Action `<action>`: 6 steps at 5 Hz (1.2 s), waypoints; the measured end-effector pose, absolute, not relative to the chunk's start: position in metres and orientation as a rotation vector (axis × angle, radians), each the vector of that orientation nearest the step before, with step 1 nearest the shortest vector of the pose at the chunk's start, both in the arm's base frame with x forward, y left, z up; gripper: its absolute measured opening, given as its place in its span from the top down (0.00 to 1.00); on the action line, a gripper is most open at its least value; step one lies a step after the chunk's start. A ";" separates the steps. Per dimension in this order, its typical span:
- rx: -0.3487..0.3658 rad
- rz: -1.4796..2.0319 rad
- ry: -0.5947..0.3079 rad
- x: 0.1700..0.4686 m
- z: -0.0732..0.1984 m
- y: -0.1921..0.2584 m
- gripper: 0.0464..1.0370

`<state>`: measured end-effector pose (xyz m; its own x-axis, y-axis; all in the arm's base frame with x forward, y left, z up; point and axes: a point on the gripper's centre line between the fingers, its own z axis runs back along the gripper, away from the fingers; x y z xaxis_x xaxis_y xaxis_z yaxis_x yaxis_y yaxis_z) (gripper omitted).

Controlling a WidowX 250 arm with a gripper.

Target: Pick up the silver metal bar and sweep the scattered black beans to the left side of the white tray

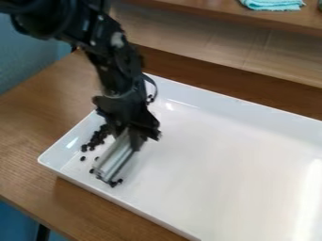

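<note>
The black gripper (136, 134) hangs down over the left part of a white rectangular tray (213, 141). It is shut on a silver, ridged metal piece (114, 157), which slants down to the lower left, its far end low at the tray's left side. Small black round bits (97, 138) lie in a cluster left of the gripper. Several more are scattered around the low end of the metal piece, and a few show behind the gripper near the tray's back left corner.
The tray rests on a brown wooden table (37, 136), its raised rim running close to the table's front left edge. Behind it stands a pale wooden panel with a shelf (220, 10) above, where a folded turquoise cloth (273, 4) lies.
</note>
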<state>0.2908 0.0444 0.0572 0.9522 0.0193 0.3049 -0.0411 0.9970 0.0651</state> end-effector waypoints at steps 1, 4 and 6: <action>0.061 0.031 -0.310 0.288 0.057 0.061 0.66; 0.001 0.050 -0.252 0.290 0.080 0.026 0.66; 0.069 0.008 -0.262 0.287 0.037 0.021 0.66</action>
